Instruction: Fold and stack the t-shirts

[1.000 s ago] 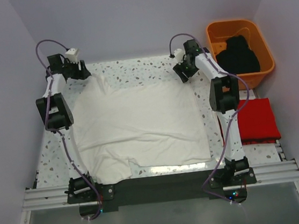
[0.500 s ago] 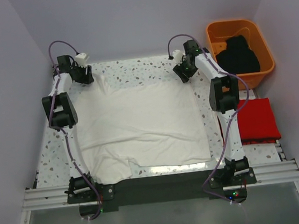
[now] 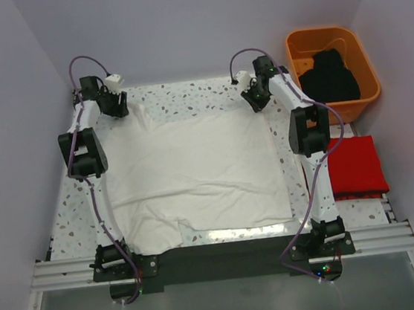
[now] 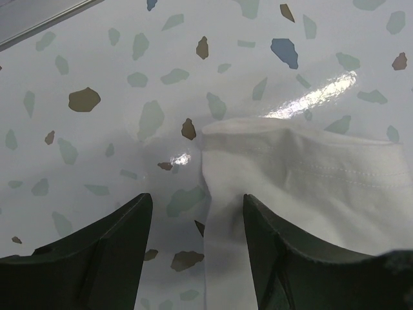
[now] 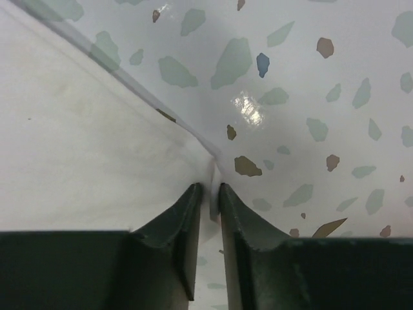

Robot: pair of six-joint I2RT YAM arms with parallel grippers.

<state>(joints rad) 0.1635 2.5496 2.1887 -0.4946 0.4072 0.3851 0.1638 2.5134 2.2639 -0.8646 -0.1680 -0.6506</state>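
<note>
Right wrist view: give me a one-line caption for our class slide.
Right gripper pinches the white t-shirt corner on the speckled table.

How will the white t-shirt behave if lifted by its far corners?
Probably floppy: the white t-shirt lies flat with soft wrinkles, so it should sag between grips. Likely light for its size: the right gripper pinches only a thin corner. It may slide easily on the glossy table.
</note>
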